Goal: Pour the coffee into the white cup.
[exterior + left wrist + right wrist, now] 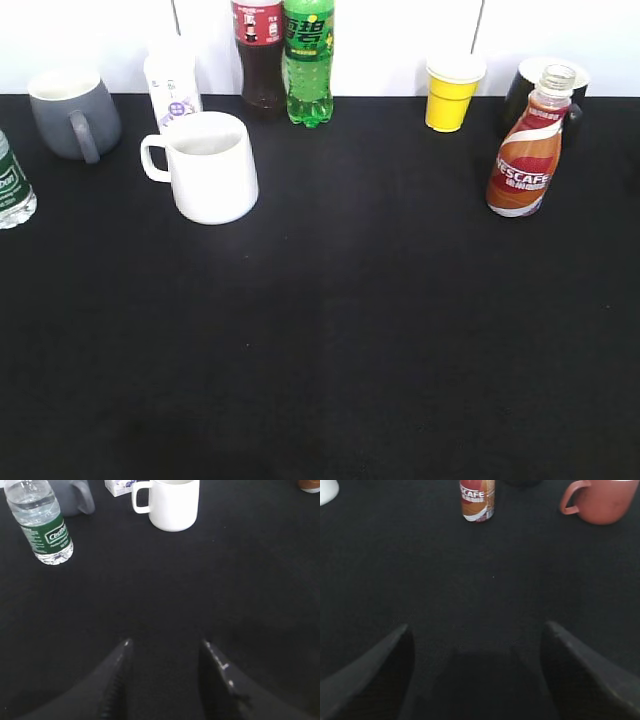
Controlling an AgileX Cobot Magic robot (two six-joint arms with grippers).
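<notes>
The white cup (210,168) is showing smooth glazed ceramic; the coffee (527,152) bottle is wearing a glossy plastic wrap; the black table (350,330) is looking matt.

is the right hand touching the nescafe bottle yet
Apart. The right wrist view shows the open right hand low in frame, with bare black table between it and the Nescafe bottle.

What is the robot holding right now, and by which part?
Nothing. Both the left end effector and the right end effector are open and empty; the coffee bottle stands untouched.
</notes>
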